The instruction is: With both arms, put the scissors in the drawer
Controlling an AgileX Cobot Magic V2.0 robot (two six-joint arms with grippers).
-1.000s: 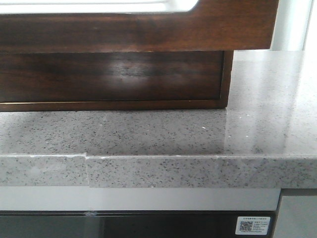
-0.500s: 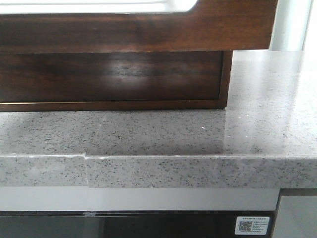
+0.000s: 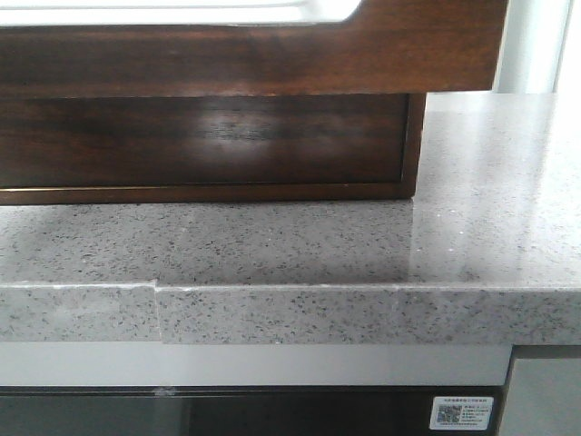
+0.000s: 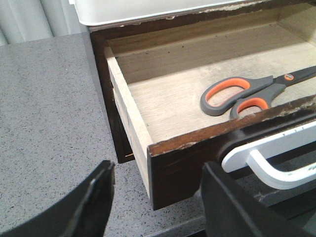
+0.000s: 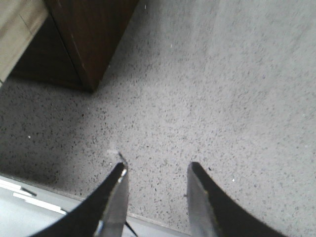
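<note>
Scissors [image 4: 247,94] lie flat inside the pulled-out drawer [image 4: 197,148], handles toward its front, so placement appears done. Left claw [image 4: 155,197] stands wide and empty before the drawer corner, likely positioned for closing. Right claw [image 5: 155,190] hangs parted, empty, over the speckled surface [image 5: 222,98].

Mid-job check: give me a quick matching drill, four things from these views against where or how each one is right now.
Things:
1. scissors
2. drawer
3. left end effector
4. right end effector

States:
A. open, empty, above bare speckled countertop
B. pulled out
C. lying flat on the drawer floor
D. open, empty, near the drawer's front corner

Pairs: 1-C, 2-B, 3-D, 4-A
</note>
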